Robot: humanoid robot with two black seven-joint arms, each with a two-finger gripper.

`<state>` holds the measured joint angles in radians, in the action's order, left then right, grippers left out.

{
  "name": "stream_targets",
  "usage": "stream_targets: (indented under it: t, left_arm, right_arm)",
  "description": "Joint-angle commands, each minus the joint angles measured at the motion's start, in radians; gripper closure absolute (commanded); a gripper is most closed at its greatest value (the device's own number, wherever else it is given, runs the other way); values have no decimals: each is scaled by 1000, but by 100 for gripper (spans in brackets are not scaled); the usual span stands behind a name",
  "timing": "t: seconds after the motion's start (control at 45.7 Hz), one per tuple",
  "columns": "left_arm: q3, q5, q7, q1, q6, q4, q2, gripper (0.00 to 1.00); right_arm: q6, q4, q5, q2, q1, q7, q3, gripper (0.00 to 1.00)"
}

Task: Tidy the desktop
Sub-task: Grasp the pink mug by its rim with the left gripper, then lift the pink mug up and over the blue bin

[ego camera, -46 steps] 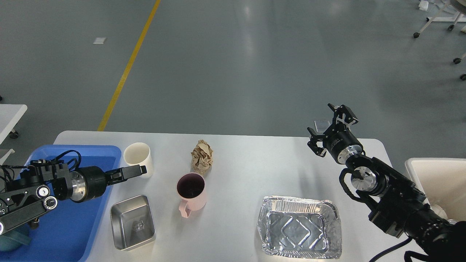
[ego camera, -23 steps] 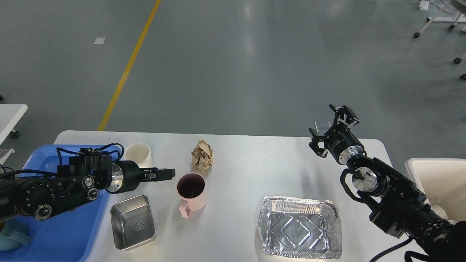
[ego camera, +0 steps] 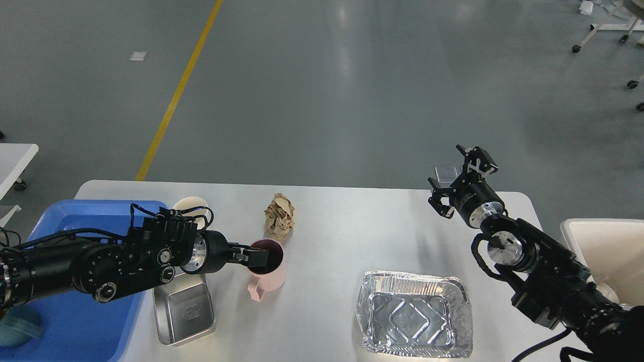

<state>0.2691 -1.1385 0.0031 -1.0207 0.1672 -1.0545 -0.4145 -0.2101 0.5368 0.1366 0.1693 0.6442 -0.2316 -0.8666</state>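
The whitish-grey desktop (ego camera: 352, 236) holds a pink mug (ego camera: 269, 275), a crumpled brown paper ball (ego camera: 279, 216), a white cup (ego camera: 192, 205), a square steel container (ego camera: 183, 309) and a foil tray (ego camera: 415, 314). My left gripper (ego camera: 256, 257) reaches from the left and sits at the mug's left rim, its tip over the dark opening; its fingers cannot be told apart. My left arm hides most of the white cup. My right gripper (ego camera: 455, 175) is open and empty, raised above the desktop's far right edge.
A blue plastic tray (ego camera: 75, 322) lies at the desktop's left end with a teal object (ego camera: 17, 329) in it. A white bin (ego camera: 611, 251) stands off the right end. A small white table corner (ego camera: 15, 153) shows at far left.
My left arm has swung right, from over the blue tray past the white cup to the pink mug's rim. The right arm has barely moved.
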Motion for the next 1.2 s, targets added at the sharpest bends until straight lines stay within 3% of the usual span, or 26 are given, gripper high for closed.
stream_targets:
  t: [0.0,0.153,0.262,0.328,0.787,1.028,1.181]
  left_arm:
    - [4,0,0,2,1,14,13,29]
    - [4,0,-9,-7,20,16,3,52]
    - [-1,2,-8,-29,109,16,-7,88]
    - [-10,5,-8,-36,172,16,-14,100]
    - [-45,3,-17,-44,216,15,-35,100]
    - [-169,5,-25,-52,412,-30,-127,100]
    - [-189,12,-38,-90,446,-82,-224,100]
  right_arm:
    - [0,-1,0,1,-1,0,0,0]
    - [0,-14,0,1,-3,0,0,0]
    - [0,-14,0,1,-6,0,0,0]
    - [0,-14,0,1,-6,0,0,0]
    - [0,-12,0,-1,-8,0,0,0]
    - [0,-9,0,-4,-5,0,0,0]
    - [0,-5,0,-4,-5,0,0,0]
